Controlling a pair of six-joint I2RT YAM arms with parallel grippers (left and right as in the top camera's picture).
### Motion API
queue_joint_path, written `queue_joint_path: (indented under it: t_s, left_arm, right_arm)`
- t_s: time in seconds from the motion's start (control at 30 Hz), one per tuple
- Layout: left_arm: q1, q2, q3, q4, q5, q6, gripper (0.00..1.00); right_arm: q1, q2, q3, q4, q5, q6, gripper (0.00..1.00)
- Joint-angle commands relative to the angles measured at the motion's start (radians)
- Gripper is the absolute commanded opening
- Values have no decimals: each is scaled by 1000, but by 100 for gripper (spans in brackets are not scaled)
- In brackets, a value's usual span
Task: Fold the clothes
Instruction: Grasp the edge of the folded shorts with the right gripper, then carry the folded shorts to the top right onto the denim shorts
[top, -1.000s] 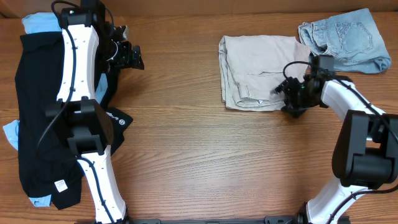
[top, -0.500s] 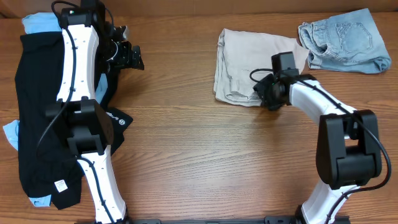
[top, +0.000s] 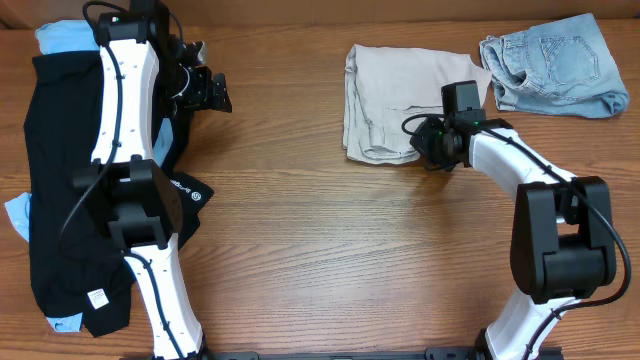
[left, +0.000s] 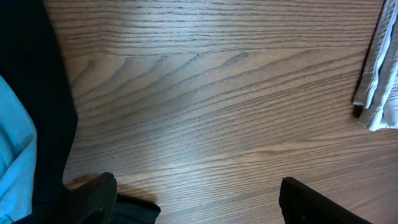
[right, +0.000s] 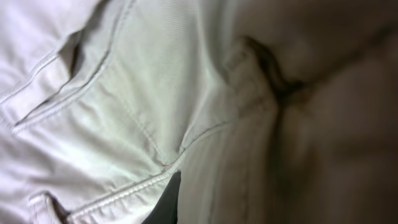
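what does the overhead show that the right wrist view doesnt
Only overhead: the whole beige shorts on the table, the right gripper at their lower right edge, denim shorts in the far right corner, a black garment along the left side, and the left gripper.
Only right wrist: close fabric detail, a pocket opening and a stitched seam.
Both: the beige shorts.

Wooden table (top: 320, 260), beige shorts (top: 400, 90), denim shorts (top: 560, 65) (folded), black garment (top: 55, 200)
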Motion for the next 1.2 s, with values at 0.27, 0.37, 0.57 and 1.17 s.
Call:
queue_joint_path:
  t_s: [0.27, 0.37, 0.57, 1.17]
  left_arm:
    - [-5, -2, -7, -7, -2, 2, 86]
    - [-5, -2, -7, -6, -2, 1, 85]
    - [-5, -2, -7, -8, -2, 1, 85]
    - [-6, -2, -7, -10, -2, 1, 86]
  right_arm:
    - [-113, -183, 203, -84, -353, -243, 4]
    - [-132, -204, 251, -113, -357, -298, 4]
    - [-164, -207, 336, -94, -357, -360, 4]
    - [-361, -195, 561, 143, -343, -424, 4]
